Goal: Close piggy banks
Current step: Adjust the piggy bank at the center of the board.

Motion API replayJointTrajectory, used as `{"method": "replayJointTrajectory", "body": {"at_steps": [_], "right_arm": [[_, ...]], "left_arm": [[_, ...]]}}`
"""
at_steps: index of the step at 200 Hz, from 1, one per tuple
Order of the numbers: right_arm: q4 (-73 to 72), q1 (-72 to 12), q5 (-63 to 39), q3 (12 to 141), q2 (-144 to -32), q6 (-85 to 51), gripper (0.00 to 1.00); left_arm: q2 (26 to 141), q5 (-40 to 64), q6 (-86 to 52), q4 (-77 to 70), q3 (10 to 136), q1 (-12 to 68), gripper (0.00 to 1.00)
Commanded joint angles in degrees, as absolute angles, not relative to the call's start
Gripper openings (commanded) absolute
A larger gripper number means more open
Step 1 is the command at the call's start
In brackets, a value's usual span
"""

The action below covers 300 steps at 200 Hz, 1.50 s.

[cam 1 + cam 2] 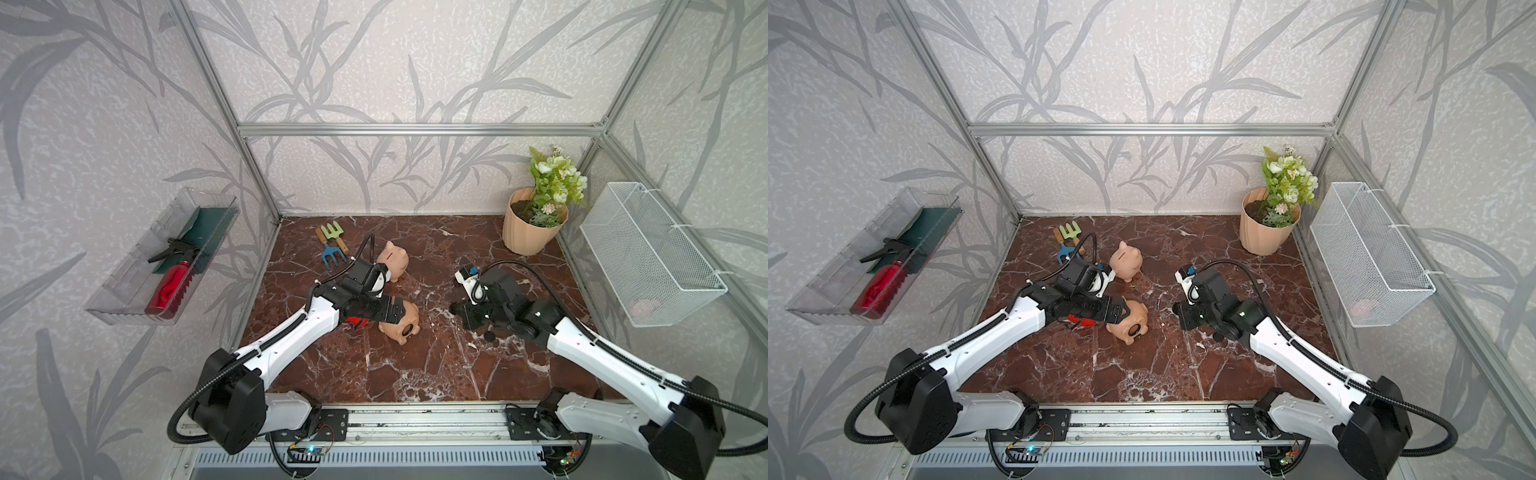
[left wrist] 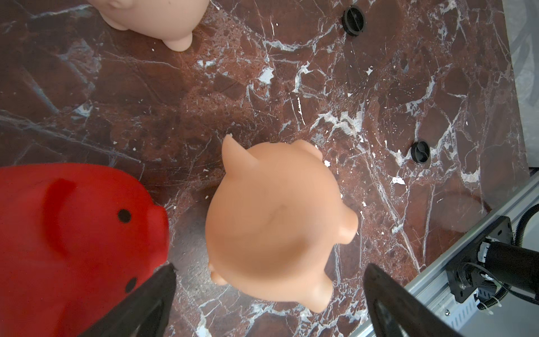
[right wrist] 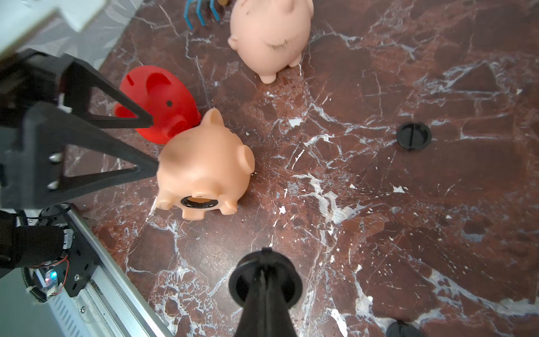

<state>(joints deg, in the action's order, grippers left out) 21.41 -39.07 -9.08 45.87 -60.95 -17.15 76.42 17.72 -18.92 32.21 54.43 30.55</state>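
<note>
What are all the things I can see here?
red piggy bank: one, red, beside lying peach one.
peach piggy banks: two, peach; one lying, one standing.
plugs: three, black; two on table, one in right fingers.
garden forks: two, green and blue, back left.
flower pot: one, peach, back right.
wire basket: one, white, right wall.
tray: one, clear, left wall, holding red bottle.
left fingers: two, black, open astride lying pig.
right fingers: two, black, shut on plug.

A tipped peach piggy bank [image 1: 401,328] lay on its side near the middle, its dark-rimmed belly hole turned toward 4 o'clock. The red piggy bank [image 3: 157,102] sat just beside it at 9 o'clock. An upright peach piggy bank [image 1: 395,259] stood at 12 o'clock, apart from both.
</note>
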Motion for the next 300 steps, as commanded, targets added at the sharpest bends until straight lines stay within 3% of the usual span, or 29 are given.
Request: {"method": "replayJointTrajectory", "body": {"at_steps": [1,84,300], "right_arm": [[9.44,-39.04,-10.74,40.03,-55.99,-17.14,0.0],[-13.08,-39.04,-11.24,20.83,-47.94,-20.8,0.0],[-20.28,-39.12,-16.09,15.47,-50.62,-25.17,0.0]], "left_arm": [[78.19,20.35,-18.81,30.21,56.88,30.25,0.99],[83.08,23.34,-19.51,31.47,58.65,30.62,0.99],[85.98,14.78,-14.6,40.8,63.29,33.86,0.99]]}}
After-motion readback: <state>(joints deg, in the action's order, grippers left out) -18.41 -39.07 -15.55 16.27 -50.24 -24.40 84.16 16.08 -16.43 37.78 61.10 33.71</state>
